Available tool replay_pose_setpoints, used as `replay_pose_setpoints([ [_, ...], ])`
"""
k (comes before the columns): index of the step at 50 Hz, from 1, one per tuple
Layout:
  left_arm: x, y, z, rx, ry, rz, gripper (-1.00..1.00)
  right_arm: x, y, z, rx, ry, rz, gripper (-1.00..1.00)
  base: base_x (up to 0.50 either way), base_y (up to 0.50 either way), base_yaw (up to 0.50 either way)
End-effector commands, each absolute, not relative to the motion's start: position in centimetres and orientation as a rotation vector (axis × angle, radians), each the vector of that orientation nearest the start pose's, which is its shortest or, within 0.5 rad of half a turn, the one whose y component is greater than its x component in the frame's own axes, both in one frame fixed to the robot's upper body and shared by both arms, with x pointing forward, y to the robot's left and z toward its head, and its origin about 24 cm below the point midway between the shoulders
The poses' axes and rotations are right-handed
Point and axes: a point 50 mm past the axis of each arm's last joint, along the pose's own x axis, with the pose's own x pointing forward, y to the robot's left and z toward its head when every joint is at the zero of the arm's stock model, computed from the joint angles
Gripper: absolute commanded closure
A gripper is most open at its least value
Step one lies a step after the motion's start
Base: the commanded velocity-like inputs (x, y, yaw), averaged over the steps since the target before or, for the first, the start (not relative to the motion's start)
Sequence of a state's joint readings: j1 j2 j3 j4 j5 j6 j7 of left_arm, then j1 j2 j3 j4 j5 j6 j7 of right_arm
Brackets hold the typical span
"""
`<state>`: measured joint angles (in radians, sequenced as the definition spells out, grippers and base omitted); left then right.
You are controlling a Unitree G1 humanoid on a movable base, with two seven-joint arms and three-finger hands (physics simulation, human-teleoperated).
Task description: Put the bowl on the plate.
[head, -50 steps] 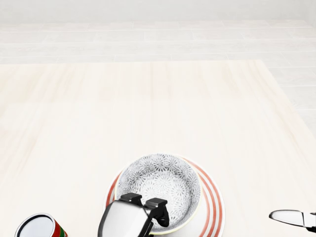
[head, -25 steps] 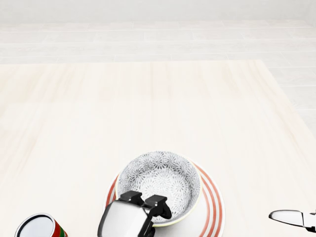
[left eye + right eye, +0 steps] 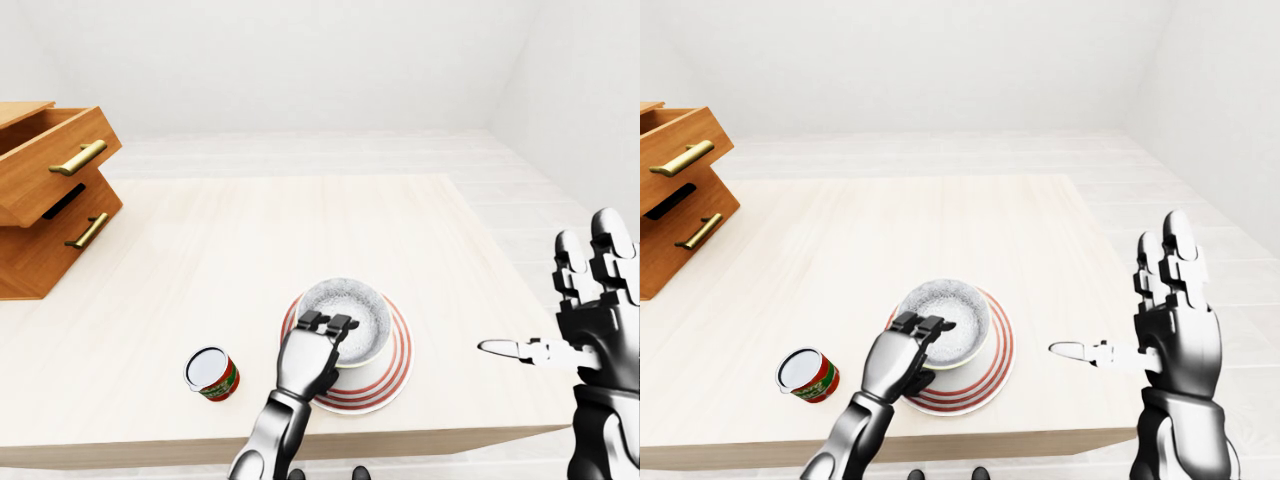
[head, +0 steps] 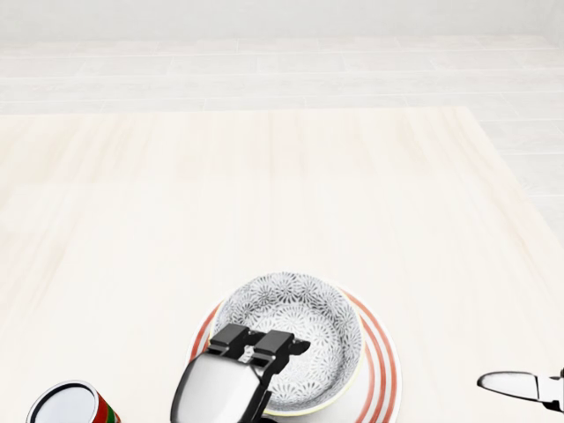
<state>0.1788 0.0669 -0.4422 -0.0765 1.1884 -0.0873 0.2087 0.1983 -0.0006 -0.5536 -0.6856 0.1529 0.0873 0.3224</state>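
A grey-patterned bowl (image 4: 304, 326) sits upright on the white plate (image 4: 381, 370) with red rings, near the table's bottom edge in the head view. My left hand (image 4: 264, 344) reaches in from the bottom. Its fingers (image 3: 325, 323) lie stretched over the bowl's near rim, loosened and not clamped. My right hand (image 3: 1150, 310) hangs in the air at the right, off the table's right side, open with fingers spread upward and thumb pointing left.
A red and green can (image 3: 212, 372) stands left of the plate, close to my left forearm. A wooden drawer unit (image 3: 50, 190) with one drawer pulled out sits at the table's far left. The pale wooden table (image 3: 250, 230) ends just below the plate.
My left hand's fingers have uncurled from the bowl's near rim and now lie flatter over it. The bowl stays on the plate. The right hand has barely moved.
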Motion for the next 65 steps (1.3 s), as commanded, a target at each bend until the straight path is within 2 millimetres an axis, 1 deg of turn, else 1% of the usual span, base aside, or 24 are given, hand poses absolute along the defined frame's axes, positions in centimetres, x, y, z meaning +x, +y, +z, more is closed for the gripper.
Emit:
replay_pose_setpoints([
  [1, 19.5, 6.7, 3.4, 1.071, -0.295, -0.276, -0.24, 16.7, -24.9, 15.2, -0.149, -0.409, -0.201, -1.0, 0.0, 0.0, 0.0],
  [2, 19.5, 6.7, 3.5, 1.069, -0.296, -0.275, -0.19, 16.8, -24.9, 15.2, -0.15, -0.41, -0.201, -1.0, 0.0, 0.0, 0.0],
  [8, 19.7, 6.7, 4.0, 1.056, -0.304, -0.274, -0.22, 16.8, -25.0, 15.2, -0.148, -0.407, -0.2, -1.0, 0.0, 0.0, 0.0],
  [17, 19.3, 6.6, 4.9, 1.031, -0.321, -0.285, -0.24, 16.6, -25.0, 15.1, -0.146, -0.403, -0.202, -1.0, 0.0, 0.0, 0.0],
  [25, 18.9, 6.4, 6.4, 0.997, -0.355, -0.298, -0.25, 16.4, -25.1, 15.3, -0.149, -0.413, -0.204, -1.0, 0.0, 0.0, 0.0],
  [28, 18.7, 6.3, 7.3, 0.973, -0.372, -0.304, -0.25, 16.4, -25.1, 15.3, -0.15, -0.412, -0.204, -1.0, 0.0, 0.0, 0.0],
  [33, 17.9, 6.3, 8.9, 0.936, -0.41, -0.323, -0.28, 16.4, -25.1, 15.2, -0.149, -0.409, -0.204, -1.0, 0.0, 0.0, 0.0],
  [36, 17.8, 6.3, 9.2, 0.934, -0.424, -0.324, -0.29, 16.4, -25.1, 15.3, -0.149, -0.411, -0.204, -1.0, 0.0, 0.0, 0.0],
  [41, 17.6, 6.3, 10.7, 0.903, -0.466, -0.33, -0.32, 16.5, -25.0, 15.2, -0.148, -0.407, -0.203, -1.0, 0.0, 0.0, 0.0],
  [49, 17.3, 6.4, 12.2, 0.881, -0.51, -0.336, -0.36, 16.5, -25.0, 15.3, -0.148, -0.41, -0.202, -1.0, 0.0, 0.0, 0.0],
  [57, 17.1, 6.6, 13.2, 0.866, -0.542, -0.337, -0.37, 16.5, -24.9, 15.2, -0.148, -0.409, -0.202, -1.0, 0.0, 0.0, 0.0],
  [65, 16.6, 6.9, 15.2, 0.831, -0.603, -0.346, -0.42, 16.3, -24.9, 15.5, -0.155, -0.42, -0.2, -1.0, 0.0, 0.0, 0.0],
])
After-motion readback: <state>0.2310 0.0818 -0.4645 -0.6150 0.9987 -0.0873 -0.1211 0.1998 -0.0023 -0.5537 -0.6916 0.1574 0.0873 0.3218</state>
